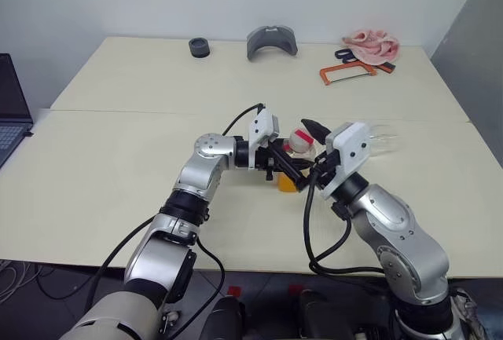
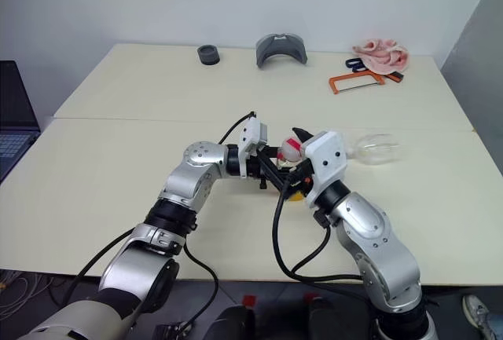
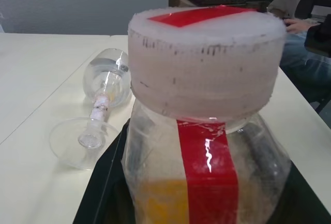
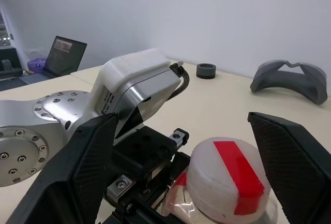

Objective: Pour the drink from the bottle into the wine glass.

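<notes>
Left gripper (image 1: 277,164) is clamped on the bottle (image 3: 207,146), cap still on. Right gripper (image 4: 183,146) straddles that cap (image 4: 227,182), jaws spread wide, gripping nothing. Centre, close squarely, then twist! Left wrist view reveals the wine glass (image 3: 101,105) toppled just beyond the bottle.

1. You have one bottle (image 3: 207,146), with one white-and-red cap (image 4: 227,182).
2. One wine glass (image 3: 101,105) lies on its side.
3. Two tables (image 1: 118,199) stand edge to edge.
4. At the far edge you can count one black ring (image 1: 200,46), one grey curved piece (image 1: 272,42), one orange-framed saw (image 1: 350,72) and one pink cloth (image 1: 372,43).
5. One laptop (image 1: 12,112) sits at the left.
</notes>
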You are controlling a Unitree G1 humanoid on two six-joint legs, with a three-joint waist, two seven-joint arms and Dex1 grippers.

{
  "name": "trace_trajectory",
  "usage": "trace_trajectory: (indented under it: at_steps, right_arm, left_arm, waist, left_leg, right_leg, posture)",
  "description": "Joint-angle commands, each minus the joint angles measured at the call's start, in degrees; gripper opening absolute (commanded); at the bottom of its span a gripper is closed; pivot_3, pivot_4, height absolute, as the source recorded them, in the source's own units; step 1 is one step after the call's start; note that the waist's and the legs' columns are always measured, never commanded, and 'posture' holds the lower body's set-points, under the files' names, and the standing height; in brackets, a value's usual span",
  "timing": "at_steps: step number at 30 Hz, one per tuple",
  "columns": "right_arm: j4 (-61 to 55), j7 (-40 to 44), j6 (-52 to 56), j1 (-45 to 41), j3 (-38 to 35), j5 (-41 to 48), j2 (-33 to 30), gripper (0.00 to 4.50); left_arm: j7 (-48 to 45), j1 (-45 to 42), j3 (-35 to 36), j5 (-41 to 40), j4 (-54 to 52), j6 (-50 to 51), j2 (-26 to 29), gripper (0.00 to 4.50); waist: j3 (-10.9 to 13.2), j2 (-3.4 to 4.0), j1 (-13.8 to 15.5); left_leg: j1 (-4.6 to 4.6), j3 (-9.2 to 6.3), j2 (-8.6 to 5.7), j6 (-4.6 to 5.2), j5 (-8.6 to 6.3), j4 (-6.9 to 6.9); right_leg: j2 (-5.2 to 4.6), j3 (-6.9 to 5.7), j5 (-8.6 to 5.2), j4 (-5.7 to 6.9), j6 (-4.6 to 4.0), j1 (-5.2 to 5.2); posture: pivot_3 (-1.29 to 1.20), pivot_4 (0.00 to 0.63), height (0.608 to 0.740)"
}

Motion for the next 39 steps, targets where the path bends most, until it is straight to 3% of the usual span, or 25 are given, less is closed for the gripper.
trace_trajectory:
  at_steps: [1,6,20,39]
  right_arm:
    - [-0.5,-2.0,-0.3,1.9,-2.4,-2.5,-0.9,4.26]
    - [-2.6,-1.9,-0.9,4.5,-2.6,-3.9,-2.0,4.26]
    - [0.9,-4.0,-1.3,0.0,-3.5,-4.2,3.9,4.26]
    - [2.4,0.8,1.1,-4.5,-1.4,-1.6,3.1,4.26]
  left_arm:
    - [-0.2,-1.0,0.8,-0.4,-2.0,-1.9,-0.2,1.81]
    - [-0.1,-0.9,0.9,-0.4,-1.8,-2.2,-0.2,1.8]
    - [-0.1,-0.9,1.0,0.2,-1.6,-2.3,-0.5,1.8]
    - [-0.1,-0.9,1.3,0.6,-1.3,-2.3,-0.6,1.8]
  waist:
    - [0.0,0.0,0.0]
    - [0.0,0.0,-0.1]
    - [0.0,0.0,-0.2]
    - [0.0,0.0,-0.8]
  left_leg:
    - [0.0,0.0,0.0,0.0,0.0,0.0]
    - [0.0,0.03,-0.01,0.0,0.0,-0.01]
    - [0.01,0.03,-0.01,0.01,0.0,0.0]
    - [0.0,0.02,0.0,0.01,0.0,0.03]
  right_leg:
    - [-0.01,0.0,0.0,0.0,0.0,0.0]
    - [0.01,0.01,0.0,0.0,0.0,-0.01]
    - [0.03,0.01,0.0,0.05,0.0,-0.02]
    - [0.0,0.0,0.0,0.08,-0.01,-0.02]
  posture:
    - [0.0,0.15,0.74]
    - [0.0,0.15,0.74]
    - [0.0,0.15,0.74]
    - [0.0,0.15,0.74]
